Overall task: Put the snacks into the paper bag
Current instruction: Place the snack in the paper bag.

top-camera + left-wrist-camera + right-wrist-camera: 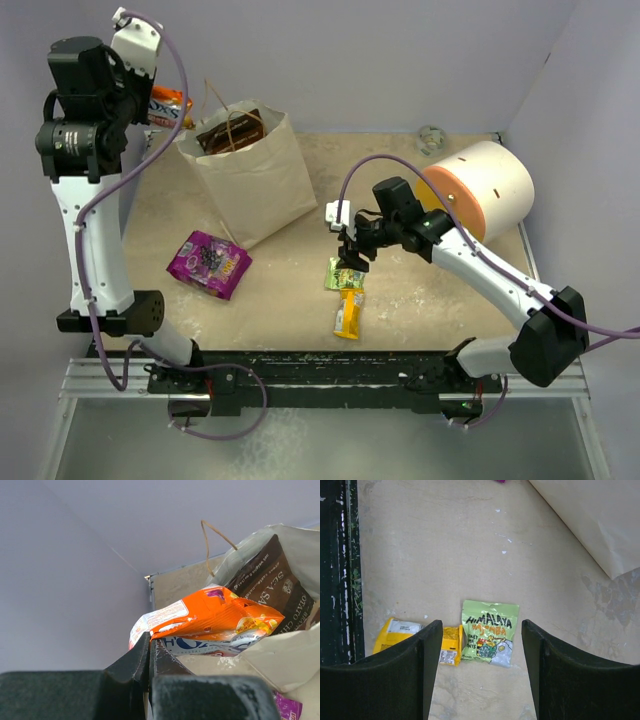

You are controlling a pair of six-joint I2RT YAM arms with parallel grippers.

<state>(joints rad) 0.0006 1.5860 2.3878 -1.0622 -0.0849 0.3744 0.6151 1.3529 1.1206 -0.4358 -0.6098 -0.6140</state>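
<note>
Right gripper (481, 625) is hanging wide open and empty, hovering well above the green packet (487, 632). Meanwhile, left gripper (150, 640) is clamping the orange packet (210, 612) just beside the paper bag (280, 655) mouth, seemingly for dropping in.

A green packet (487, 632), yellow bar (348, 314) (tan bag (262, 185)).

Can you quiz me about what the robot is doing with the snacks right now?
1. True or false: the left hand is shut on the orange packet.
2. Which packet lies below the open right hand? A blue packet, B green packet, C pink packet.
3. Fill in: the brown packet sits inside the ____.
Key: 1 true; 2 B; 3 paper bag.
</note>
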